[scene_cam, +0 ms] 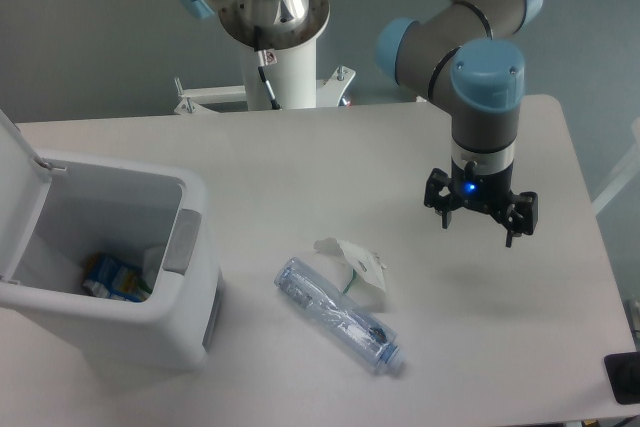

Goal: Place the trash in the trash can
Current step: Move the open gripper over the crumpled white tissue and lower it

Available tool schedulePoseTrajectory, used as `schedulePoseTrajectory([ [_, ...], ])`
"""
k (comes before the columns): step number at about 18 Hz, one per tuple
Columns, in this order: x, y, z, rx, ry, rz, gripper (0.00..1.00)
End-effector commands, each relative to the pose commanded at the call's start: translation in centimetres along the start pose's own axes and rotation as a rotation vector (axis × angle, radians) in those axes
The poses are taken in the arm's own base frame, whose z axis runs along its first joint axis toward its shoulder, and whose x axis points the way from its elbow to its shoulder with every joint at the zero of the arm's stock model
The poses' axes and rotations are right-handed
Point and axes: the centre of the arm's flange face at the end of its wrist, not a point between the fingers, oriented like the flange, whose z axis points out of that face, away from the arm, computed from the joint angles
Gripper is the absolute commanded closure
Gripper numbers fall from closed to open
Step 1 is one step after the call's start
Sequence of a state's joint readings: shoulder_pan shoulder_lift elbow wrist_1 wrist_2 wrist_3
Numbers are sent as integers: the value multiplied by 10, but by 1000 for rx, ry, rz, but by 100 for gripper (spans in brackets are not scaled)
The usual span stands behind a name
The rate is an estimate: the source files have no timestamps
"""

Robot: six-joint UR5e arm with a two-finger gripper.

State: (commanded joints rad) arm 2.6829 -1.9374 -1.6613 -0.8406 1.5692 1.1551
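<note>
End effector (482, 223) held open and empty above the worktop (300, 157); both litter pieces not yet binned.

Nearest, the crushed clear bottle (338, 314) is seen lying flat, with the crumpled white scrap (357, 269) touching it just behind. At left, the trash can (120, 317) is shown with its lid (18, 187) raised and some items already inside. Two grasps and drops are judged to remain.

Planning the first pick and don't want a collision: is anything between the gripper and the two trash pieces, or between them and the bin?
Nothing visible blocks either path. The gripper hangs open above bare table, right of the paper scrap and plastic bottle. Only bare tabletop separates them from the trash can, whose lid is up.
</note>
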Motion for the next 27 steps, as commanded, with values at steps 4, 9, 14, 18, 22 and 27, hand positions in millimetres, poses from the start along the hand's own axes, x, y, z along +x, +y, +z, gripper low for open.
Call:
schedulePoseTrajectory([
  [4,6,2,2,-2,9,-5,0],
  [9,61,2,2,11,66,-32,0],
  [14,87,-30,2,38,95,-137,0],
  [18,121,-47,12,17,131,-200,0],
  [22,135,-62,40,-8,168,-194,0],
  [27,138,-75,61,-12,172,-172,0],
])
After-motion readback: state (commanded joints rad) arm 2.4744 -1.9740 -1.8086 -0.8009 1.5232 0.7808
